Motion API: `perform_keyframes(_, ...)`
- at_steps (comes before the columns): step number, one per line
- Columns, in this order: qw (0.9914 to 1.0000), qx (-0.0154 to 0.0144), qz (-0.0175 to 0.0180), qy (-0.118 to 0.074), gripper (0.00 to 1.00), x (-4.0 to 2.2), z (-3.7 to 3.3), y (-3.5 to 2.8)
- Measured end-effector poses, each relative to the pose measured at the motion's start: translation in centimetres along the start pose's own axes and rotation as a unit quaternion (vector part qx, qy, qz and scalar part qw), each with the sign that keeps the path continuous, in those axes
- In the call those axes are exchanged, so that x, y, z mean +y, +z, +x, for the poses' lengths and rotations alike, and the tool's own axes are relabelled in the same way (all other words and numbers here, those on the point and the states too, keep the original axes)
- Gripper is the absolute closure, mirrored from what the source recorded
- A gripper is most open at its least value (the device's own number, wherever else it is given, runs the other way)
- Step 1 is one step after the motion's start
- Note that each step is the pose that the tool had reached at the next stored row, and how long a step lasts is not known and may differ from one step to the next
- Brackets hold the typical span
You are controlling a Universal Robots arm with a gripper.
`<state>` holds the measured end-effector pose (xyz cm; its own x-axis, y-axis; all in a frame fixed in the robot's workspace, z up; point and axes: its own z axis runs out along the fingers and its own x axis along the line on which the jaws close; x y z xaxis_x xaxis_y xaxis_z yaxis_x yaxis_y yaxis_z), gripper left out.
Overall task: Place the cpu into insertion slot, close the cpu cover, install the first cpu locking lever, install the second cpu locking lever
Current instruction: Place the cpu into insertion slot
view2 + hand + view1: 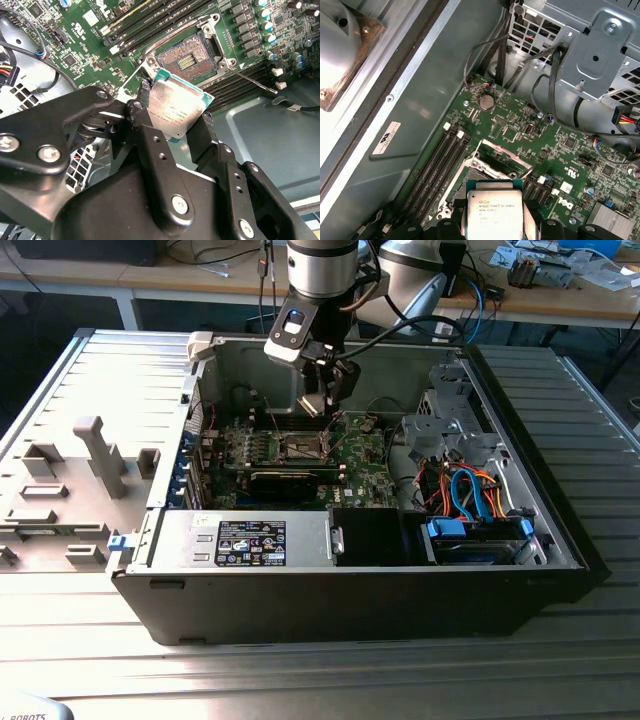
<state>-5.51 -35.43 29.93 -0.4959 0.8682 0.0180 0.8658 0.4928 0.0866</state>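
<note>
Inside the open computer case (330, 605), over the green circuit board (82, 35), the gripper (174, 107) pinches the cpu (178, 114) by two opposite edges between its black fingers (150, 132), the chip's dull metal top facing both wrist views. The chip is held clear of the board, close to the insertion slot (189, 59) but not seated in it. The slot's gold contact field lies uncovered inside its silvery rim.

One cpu (175, 112), one insertion slot (187, 60), one motherboard (520, 125), one computer case (350, 590).
</note>
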Motion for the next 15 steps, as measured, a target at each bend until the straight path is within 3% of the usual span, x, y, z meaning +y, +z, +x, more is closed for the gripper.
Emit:
perform_keyframes(8, 0.99995, -0.0011, 0.0, 0.009, 0.46, 0.0, 0.0, 0.03)
perform_keyframes(11, 0.99935, -0.0056, 0.0007, 0.036, 0.46, -0.01, 0.0, 0.11)
perform_keyframes(15, 0.99906, -0.0072, 0.0012, 0.043, 0.46, -0.01, 0.0, 0.13)
